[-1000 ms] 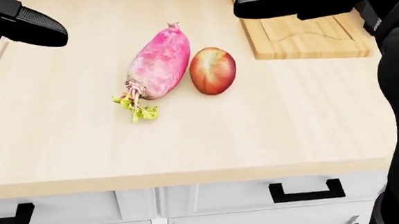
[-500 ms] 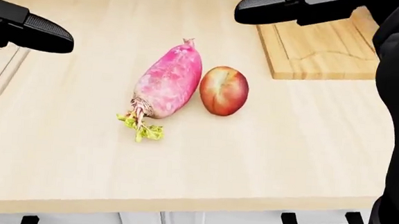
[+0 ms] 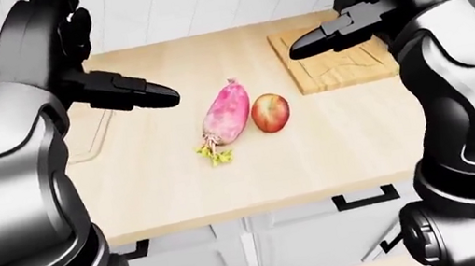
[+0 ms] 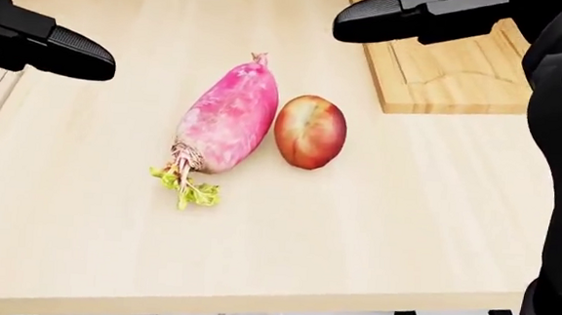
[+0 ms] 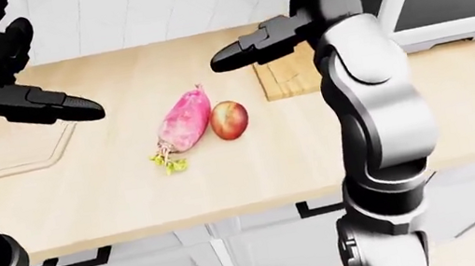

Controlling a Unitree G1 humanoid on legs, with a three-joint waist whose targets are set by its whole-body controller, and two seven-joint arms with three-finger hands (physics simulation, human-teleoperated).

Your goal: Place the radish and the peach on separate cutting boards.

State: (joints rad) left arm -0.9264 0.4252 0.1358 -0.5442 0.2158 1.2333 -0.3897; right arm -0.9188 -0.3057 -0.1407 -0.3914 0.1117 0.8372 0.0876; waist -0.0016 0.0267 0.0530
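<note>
Mid-frame on the counter point(image 4: 374, 229) the radish point(image 4: 222, 122) lies touching the peach point(image 4: 310, 131) (leaves toward lower left). Left hand point(image 3: 133, 95) and right hand point(image 3: 336, 32) hover above, fingers extended, holding nothing.

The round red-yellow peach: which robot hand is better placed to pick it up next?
The right robot hand, probably: it hovers nearer the round red-yellow peach, and the long pink radish lies between the peach and the left robot hand.
</note>
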